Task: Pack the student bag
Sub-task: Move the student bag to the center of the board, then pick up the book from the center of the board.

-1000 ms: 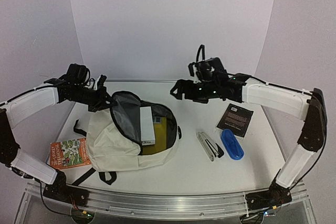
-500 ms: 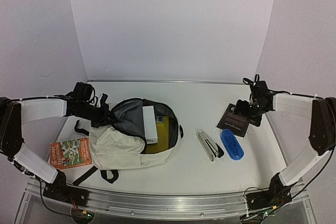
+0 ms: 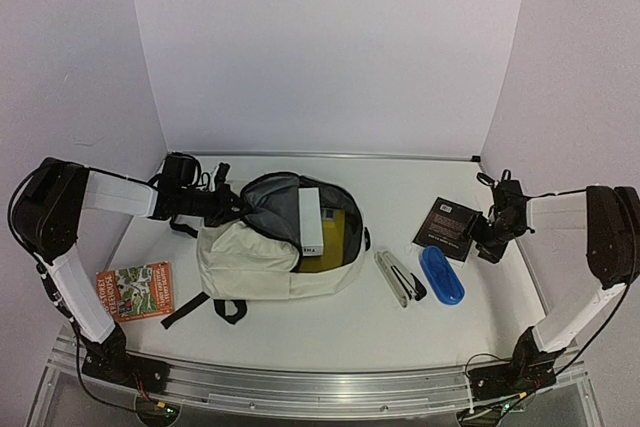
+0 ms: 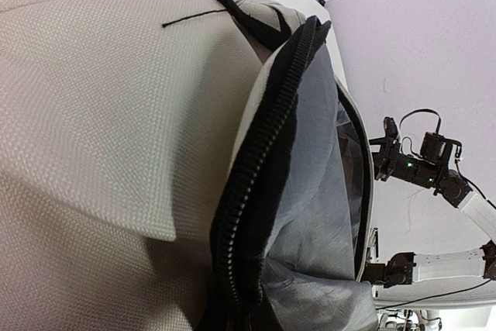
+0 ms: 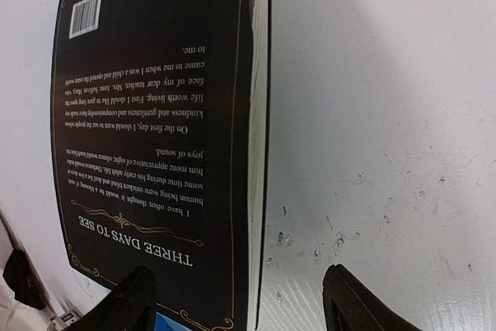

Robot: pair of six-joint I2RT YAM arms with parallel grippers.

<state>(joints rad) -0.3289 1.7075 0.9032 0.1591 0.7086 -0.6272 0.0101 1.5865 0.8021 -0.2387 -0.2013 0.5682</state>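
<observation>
The right gripper [image 5: 240, 288] stands spread astride a long edge of the black book [image 5: 155, 114], lengthwise ahead near the right edge of the table [image 3: 400, 332], while the left gripper [image 3: 222, 203] pinches the rim of the student bag [image 3: 245, 252], left of centre.

Left arm [image 3: 118, 193] and right arm [image 3: 558, 209]: white shells, black joints, thin black cables

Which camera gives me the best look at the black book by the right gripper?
Right wrist: the black book fills about the left half of the frame, cover text readable, its edge inside the open right gripper. Top external shows it small, flat beside the blue case. Left wrist shows mostly the student bag, no book.
</observation>
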